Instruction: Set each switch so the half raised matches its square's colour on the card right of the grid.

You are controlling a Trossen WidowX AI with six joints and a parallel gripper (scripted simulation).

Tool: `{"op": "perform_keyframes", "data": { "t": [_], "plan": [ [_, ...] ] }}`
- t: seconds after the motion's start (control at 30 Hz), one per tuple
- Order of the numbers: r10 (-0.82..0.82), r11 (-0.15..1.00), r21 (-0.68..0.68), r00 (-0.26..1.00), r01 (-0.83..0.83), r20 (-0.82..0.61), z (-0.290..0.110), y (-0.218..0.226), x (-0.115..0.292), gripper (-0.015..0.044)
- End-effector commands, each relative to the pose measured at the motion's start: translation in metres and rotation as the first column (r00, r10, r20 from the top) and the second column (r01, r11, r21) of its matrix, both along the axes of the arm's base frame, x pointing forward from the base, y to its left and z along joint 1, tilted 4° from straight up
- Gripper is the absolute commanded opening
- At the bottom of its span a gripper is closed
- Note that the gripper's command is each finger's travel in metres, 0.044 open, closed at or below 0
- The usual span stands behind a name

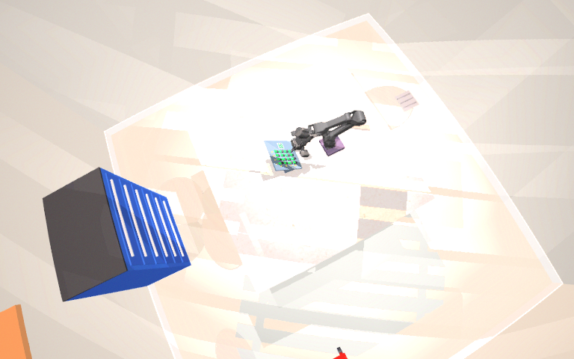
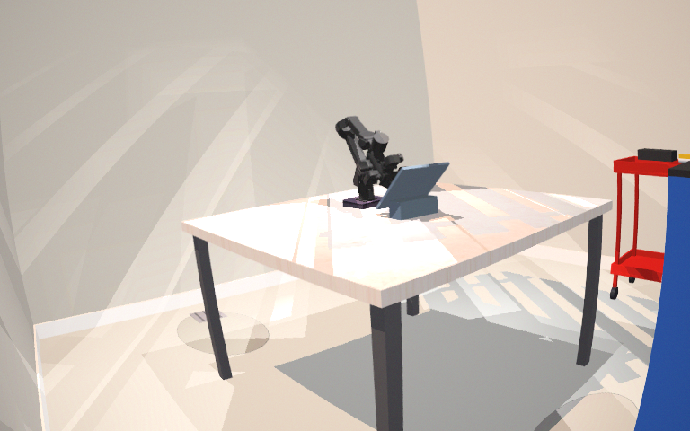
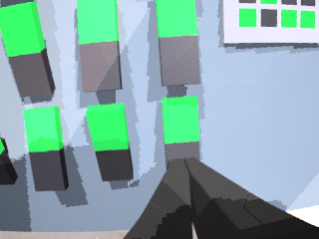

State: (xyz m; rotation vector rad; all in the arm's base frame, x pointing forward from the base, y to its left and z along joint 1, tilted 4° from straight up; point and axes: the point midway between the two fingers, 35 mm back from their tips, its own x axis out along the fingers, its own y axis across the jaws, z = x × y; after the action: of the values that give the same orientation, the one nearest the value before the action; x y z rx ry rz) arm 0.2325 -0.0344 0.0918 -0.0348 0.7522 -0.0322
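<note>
The blue-grey tilted panel (image 1: 270, 149) (image 2: 411, 185) (image 3: 266, 107) carries a grid of rocker switches (image 1: 285, 157), each half green and half dark grey. In the wrist view my gripper (image 3: 182, 167) (image 1: 303, 149) is shut and empty, its tips on the dark grey near half of the nearest right-hand switch (image 3: 181, 122). The switch beyond it (image 3: 177, 35) and two more columns to the left show. The small white card (image 3: 275, 0) (image 1: 279, 145) with green and grey squares sits at the upper right, partly cut off. From the exterior view the panel's back hides the switches.
The arm's purple base (image 1: 332, 146) (image 2: 359, 202) stands on the pale table (image 2: 407, 254). A blue container (image 1: 113, 232) and a red cart (image 2: 641, 218) stand off the table, far from the arm.
</note>
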Motion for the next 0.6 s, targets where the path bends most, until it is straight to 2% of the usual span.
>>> {"op": "perform_keyframes", "data": {
  "t": [0.0,0.57],
  "plan": [
    [-0.005,1.000,0.001,1.000,0.005,0.000,-0.0007,-0.0004,0.0004,0.0000],
    [-0.005,1.000,0.001,1.000,0.005,0.000,-0.0023,-0.0006,0.0020,0.0000]
  ]
}}
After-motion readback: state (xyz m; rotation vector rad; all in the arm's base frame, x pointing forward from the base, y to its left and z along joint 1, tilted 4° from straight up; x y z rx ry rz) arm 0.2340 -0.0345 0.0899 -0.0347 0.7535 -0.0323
